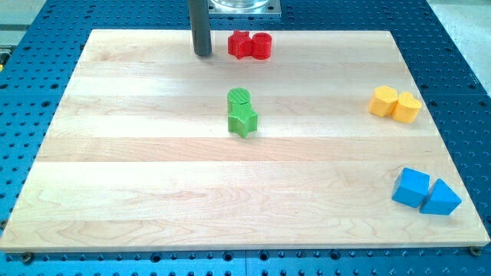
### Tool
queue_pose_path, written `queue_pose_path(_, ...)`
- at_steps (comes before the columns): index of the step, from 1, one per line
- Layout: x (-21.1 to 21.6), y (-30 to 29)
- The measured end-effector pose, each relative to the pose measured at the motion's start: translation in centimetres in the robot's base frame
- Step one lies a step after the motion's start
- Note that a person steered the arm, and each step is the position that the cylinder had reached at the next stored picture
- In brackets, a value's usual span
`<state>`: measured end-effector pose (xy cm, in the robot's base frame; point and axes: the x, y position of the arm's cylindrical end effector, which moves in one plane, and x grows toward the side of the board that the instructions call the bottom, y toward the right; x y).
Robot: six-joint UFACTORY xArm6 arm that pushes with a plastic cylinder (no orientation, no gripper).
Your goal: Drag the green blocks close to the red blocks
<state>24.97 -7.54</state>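
A: Starting from my tip [202, 54], what is found closest?

B: My tip is seen resting on the wooden board [153, 192] near the view's top edge. No jaws are fitted; only a straight dark rod is carried, so nothing is gripped. Just to the view's right of my tip, apart from it, the red star block [240, 44] and the red cylinder [262, 46] are set touching each other.

A: And the green ones?

B: Below my tip and a little to the view's right, well apart from it, the green cylinder [239, 98] is placed, with the green star block [242, 120] touching its lower side. A clear gap is left between this pair and the red pair.

A: Farther out?

B: Far to the view's right, two yellow blocks [395, 103] are seen side by side. Farthest off, toward the view's bottom right, a blue cube [412, 187] and a blue triangular block [441, 198] are found touching.
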Motion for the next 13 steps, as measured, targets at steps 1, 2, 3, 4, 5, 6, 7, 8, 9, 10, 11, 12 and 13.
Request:
queue_pose_path(1, 0.0, 0.0)
queue_pose_path(2, -0.8, 0.1)
queue_pose_path(3, -0.8, 0.1)
queue_pose_path(4, -0.9, -0.3)
queue_pose_path(5, -2.3, 0.5)
queue_pose_path(6, 1.6, -4.7)
queue_pose_path(7, 10.0, -10.3)
queue_pose_path(8, 19.6, -10.2)
queue_pose_path(9, 25.5, -3.3)
queue_pose_path(10, 26.2, 0.8)
queue_pose_path(11, 25.8, 6.0)
queue_pose_path(12, 25.8, 6.6)
queue_pose_path(13, 24.5, 8.0)
